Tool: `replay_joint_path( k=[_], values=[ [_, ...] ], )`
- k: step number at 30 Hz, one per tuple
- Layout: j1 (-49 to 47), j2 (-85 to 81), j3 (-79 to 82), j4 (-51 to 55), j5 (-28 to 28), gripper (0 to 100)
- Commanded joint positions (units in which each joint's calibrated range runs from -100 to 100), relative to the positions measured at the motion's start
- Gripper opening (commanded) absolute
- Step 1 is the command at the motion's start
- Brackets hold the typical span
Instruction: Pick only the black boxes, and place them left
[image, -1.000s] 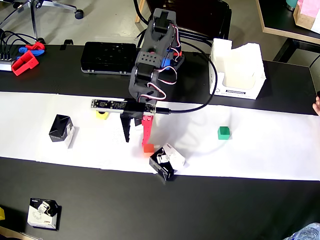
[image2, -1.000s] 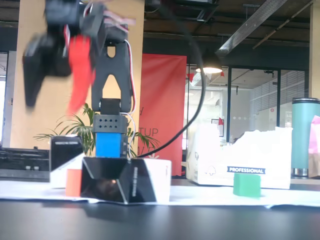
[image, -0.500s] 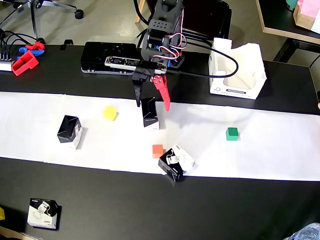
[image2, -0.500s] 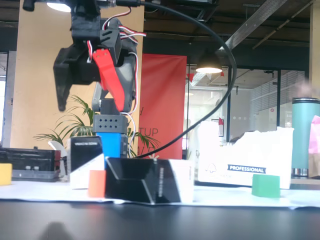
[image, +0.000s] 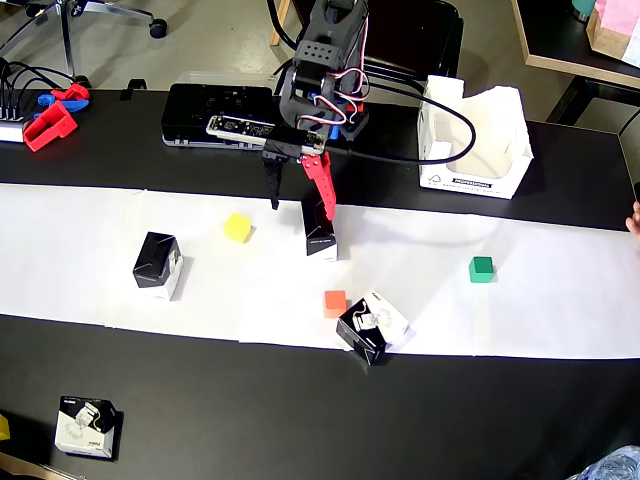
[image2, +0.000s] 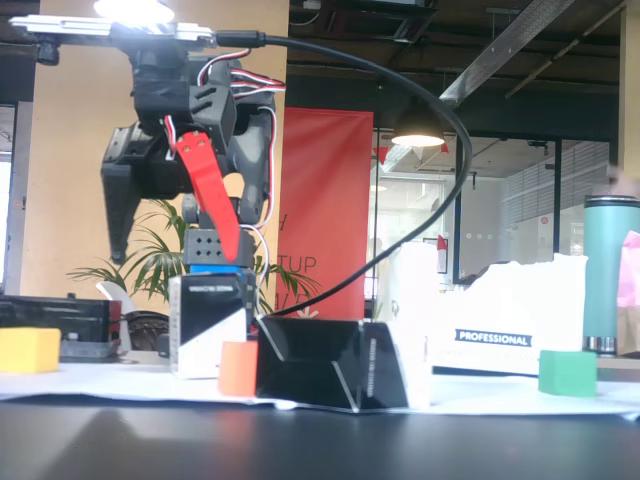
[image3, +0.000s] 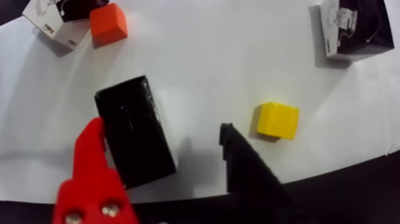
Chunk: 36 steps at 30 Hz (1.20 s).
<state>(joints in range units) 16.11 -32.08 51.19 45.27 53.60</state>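
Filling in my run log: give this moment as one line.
gripper: open, raised | nearest black box: upright, ungrasped, under red finger | other black boxes: three, untouched

In the wrist view two black boxes (image3: 56, 18) (image3: 357, 27) are cut off by the frame's top corners; print blurred

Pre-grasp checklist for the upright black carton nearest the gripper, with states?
1. Gripper open: ok, red and black fingers spread in the wrist view.
2. Nothing held: ok.
3. Upright black cardboard carton between the fingers: not ok; in the wrist view it sits by the red finger, off centre.
4. Carton standing: ok in the fixed view.
5. Yellow cube clear of the black finger: ok, apart.
6. Fingers low enough to grip: not ok; in the fixed view they hang above the carton.
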Motion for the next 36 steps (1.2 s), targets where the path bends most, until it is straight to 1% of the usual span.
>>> replay_joint_path(
  k=[1, 5, 8, 11, 16, 19, 21, 22, 25, 31, 36],
  values=[
    [-2.46, 1.69, -5.71, -1.47, 0.56, 36],
    [-8.09, 12.99, -16.97, -1.47, 0.56, 36],
    [-8.87, 21.13, -27.17, -1.47, 0.56, 36],
    [-8.79, 24.13, -30.8, -1.47, 0.56, 36],
    [-8.18, 24.21, -29.91, -1.47, 0.56, 36],
    [-8.18, 24.29, -21.49, -1.47, 0.56, 36],
    [-10.78, 24.13, -15.73, -1.47, 0.56, 36],
    [-13.72, 24.05, -14.22, -1.39, 0.24, 36],
    [-20.05, 24.05, -14.31, -1.39, 0.08, 36],
    [-24.64, 23.98, -13.96, -1.39, 0.08, 36],
    [-24.98, 24.05, -13.16, -1.39, 0.08, 36]
  ],
)
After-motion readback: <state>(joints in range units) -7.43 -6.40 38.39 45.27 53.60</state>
